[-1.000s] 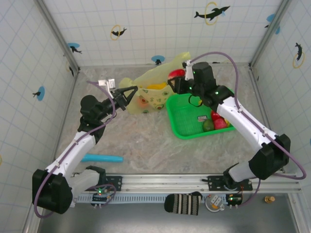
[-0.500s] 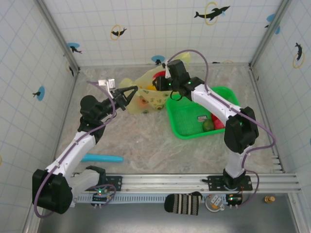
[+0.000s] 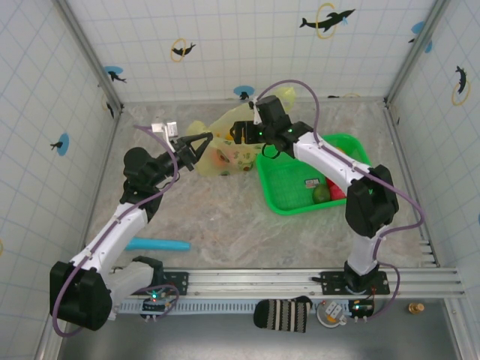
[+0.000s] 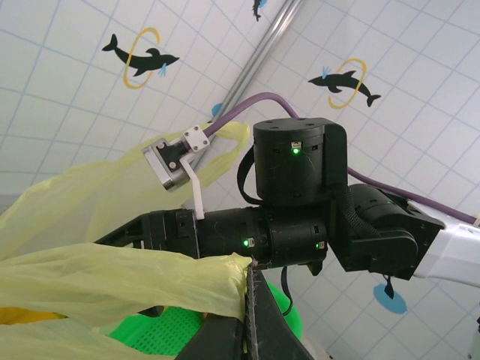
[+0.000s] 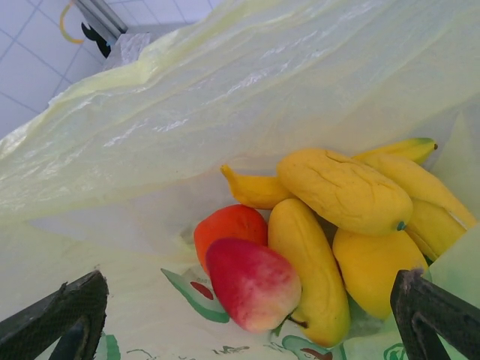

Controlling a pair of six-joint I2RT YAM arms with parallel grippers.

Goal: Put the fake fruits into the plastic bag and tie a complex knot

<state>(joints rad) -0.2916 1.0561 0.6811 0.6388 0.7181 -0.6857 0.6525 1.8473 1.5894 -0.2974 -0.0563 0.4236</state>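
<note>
Wide apart, the right claw point(image 3: 240, 133) hangs at the mouth of the plastic bag point(image 3: 225, 150), its two dark fingers point(image 5: 64, 319) framing the load and gripping nothing. The bag, a thin translucent yellow-green film creased into glossy folds and printed with avocado halves, lies on the marbled desk point(image 3: 225, 217) just left of the green tray point(image 3: 281, 204), touching that tray's far left corner. Its long axis runs slantwise, from the left end away from the tray up toward the tray's far side.

Inside it the fake fruits point(image 5: 330, 225) are heaped together: smooth curved bananas, a wrinkled yellow oval, a round orange piece and a red-and-pink one on top, the long yellow pieces lying slantwise across the right wrist view.

Left of the tray, the left claw point(image 3: 204, 139) is clamped on the bag's gathered edge, the film bunched at its fingertips point(image 4: 255, 300).

More red and green pieces point(image 3: 330, 191) lie in the tray's near right corner.
</note>
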